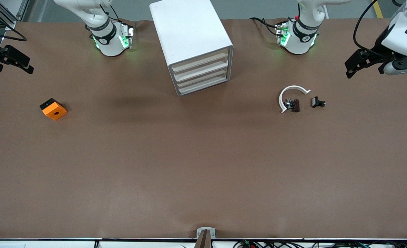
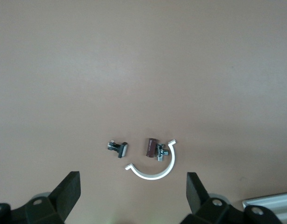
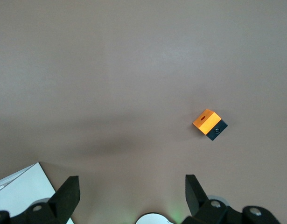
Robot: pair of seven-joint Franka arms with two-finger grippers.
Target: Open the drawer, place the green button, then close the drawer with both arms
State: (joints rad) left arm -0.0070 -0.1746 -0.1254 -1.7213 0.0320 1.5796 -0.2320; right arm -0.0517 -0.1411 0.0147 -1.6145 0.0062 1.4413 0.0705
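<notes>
The white boxy cabinet [image 1: 189,38] stands at the back middle of the table. Its four cream-fronted drawers [image 1: 200,70] are all shut and face the front camera at a slant. No green-capped button shows in any view. My left gripper [image 1: 365,69] hangs open and empty in the air over the left arm's end of the table; it also shows in the left wrist view [image 2: 132,182]. My right gripper [image 1: 14,65] hangs open and empty over the right arm's end; it also shows in the right wrist view [image 3: 131,182]. A corner of the cabinet [image 3: 17,191] shows in the right wrist view.
An orange block with a black hole [image 1: 53,109] [image 3: 207,122] lies toward the right arm's end. A white arc [image 1: 293,90] [image 2: 155,172], a brown piece [image 1: 294,105] [image 2: 150,146] and a small black piece [image 1: 317,102] [image 2: 119,148] lie toward the left arm's end.
</notes>
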